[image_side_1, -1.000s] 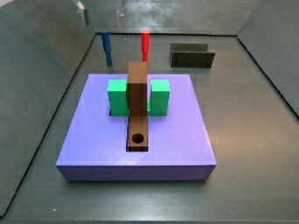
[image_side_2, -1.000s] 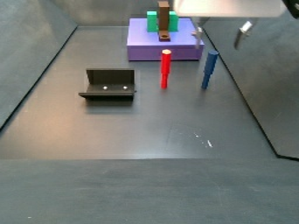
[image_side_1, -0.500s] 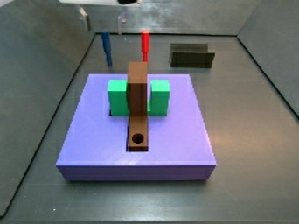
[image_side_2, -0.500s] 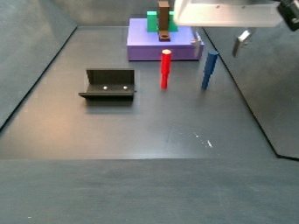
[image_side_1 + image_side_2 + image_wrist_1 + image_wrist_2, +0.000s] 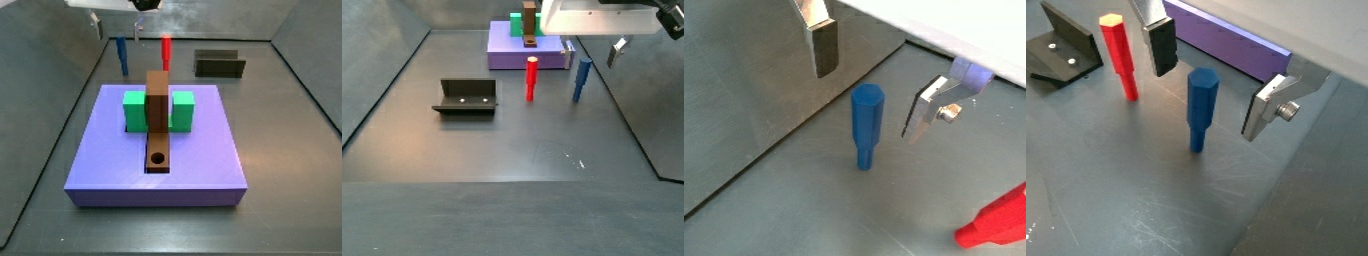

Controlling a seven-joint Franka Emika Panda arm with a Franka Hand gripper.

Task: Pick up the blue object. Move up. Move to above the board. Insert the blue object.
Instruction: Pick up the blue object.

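So nothing's actually done yet, far as I can tell. The gripper [image 5: 1207, 70] hangs spread wide above the blue object [image 5: 1200, 108], one finger [image 5: 1160, 48] on each side but not touching it (no grip at all). The peg stands upright on the floor just beside the red peg [image 5: 1120, 55], near the purple slab [image 5: 529, 48]. The board [image 5: 158, 125] sits on top of that slab, hole empty. Grab, lift, carry, insert: all left.

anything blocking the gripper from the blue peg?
Nothing visible. The gripper hangs open above the blue peg, which stands upright below the gap between the fingers. The red peg stands off to one side.
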